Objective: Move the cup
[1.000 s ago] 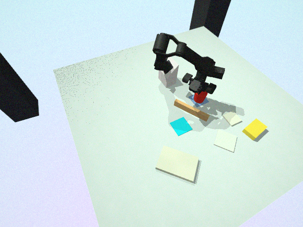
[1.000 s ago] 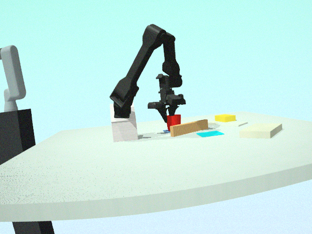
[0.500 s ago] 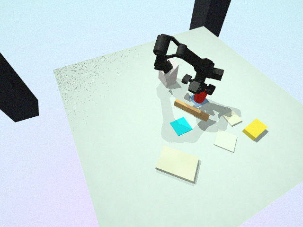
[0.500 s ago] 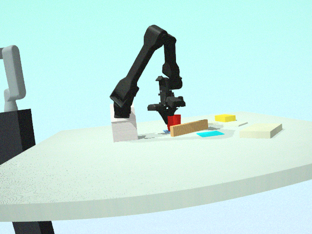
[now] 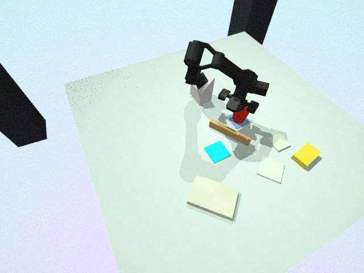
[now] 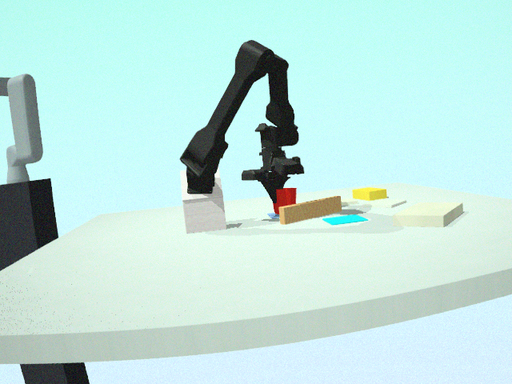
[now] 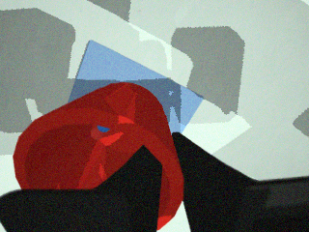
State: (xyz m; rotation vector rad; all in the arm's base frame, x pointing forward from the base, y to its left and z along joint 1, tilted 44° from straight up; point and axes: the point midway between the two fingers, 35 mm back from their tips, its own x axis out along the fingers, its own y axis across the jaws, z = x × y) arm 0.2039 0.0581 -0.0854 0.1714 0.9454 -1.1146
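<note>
1. On the pale green table (image 5: pixel 141 152): one table, everything else sits on it. Two dark pillars show beyond it in the top view.
2. One black arm (image 6: pixel 231 111), mounted on one white base block (image 6: pixel 203 206), bent over and reaching down to the cup.
3. One large cream slab (image 5: pixel 212 197), nearest the camera in the top view, well apart from the arm.
4. One wooden bar (image 5: pixel 230 132), standing on its long edge between the two pads, just beside the cup.
5. Three smaller flat blocks: one yellow block (image 5: pixel 306 154), one pale square tile (image 5: pixel 271 169), one small cream tile (image 5: pixel 279 142). All to the right, apart from the cup.
6. Two pads: one cyan pad (image 5: pixel 217 151) on the near side of the bar, nothing on it; one blue pad (image 7: pixel 116 70) on the far side, under the cup.
7. One gripper (image 7: pixel 166 155), nearly closed, pinching the red cup's wall: one finger inside the rim, one outside (wrist view).
8. One red cup (image 7: pixel 92 145), over the blue pad and upright. Can't tell whether its base is touching the pad.
9. Marbles: one small blue marble (image 7: pixel 102 129) visible inside the cup. Can't tell if there are more.
</note>
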